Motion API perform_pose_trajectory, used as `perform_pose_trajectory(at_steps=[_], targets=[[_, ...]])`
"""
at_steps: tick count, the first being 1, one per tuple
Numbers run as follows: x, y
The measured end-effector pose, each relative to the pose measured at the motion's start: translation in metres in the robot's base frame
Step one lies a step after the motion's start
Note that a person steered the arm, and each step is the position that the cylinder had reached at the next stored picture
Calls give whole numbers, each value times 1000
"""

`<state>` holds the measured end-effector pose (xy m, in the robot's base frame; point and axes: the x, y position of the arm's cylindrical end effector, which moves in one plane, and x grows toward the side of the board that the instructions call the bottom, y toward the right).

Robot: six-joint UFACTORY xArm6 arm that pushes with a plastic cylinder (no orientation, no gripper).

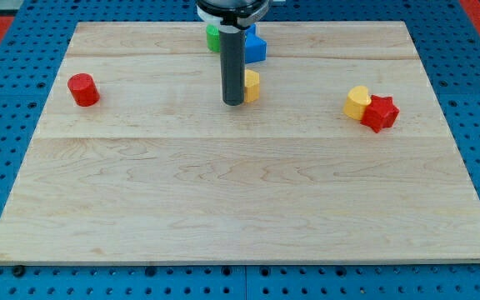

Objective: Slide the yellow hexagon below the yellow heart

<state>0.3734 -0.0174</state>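
My tip [233, 102] rests on the board at the view's top centre. A yellow block [252, 85], probably the hexagon, sits right against the rod's right side, partly hidden by it. The yellow heart [357, 102] lies at the view's right, touching a red star [380, 112] on its right. The tip is far left of the heart.
A red cylinder [82, 89] stands at the view's left. A blue block [255, 47] and a green block [213, 37] lie behind the rod near the board's top edge. The wooden board [240, 200] sits on a blue pegboard.
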Motion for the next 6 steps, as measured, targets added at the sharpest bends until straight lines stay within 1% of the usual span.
perform_pose_trajectory(at_steps=[1, 3, 4, 5, 6], targets=[[-7, 5], [-7, 5], [-9, 23], [-7, -31], [-22, -57]])
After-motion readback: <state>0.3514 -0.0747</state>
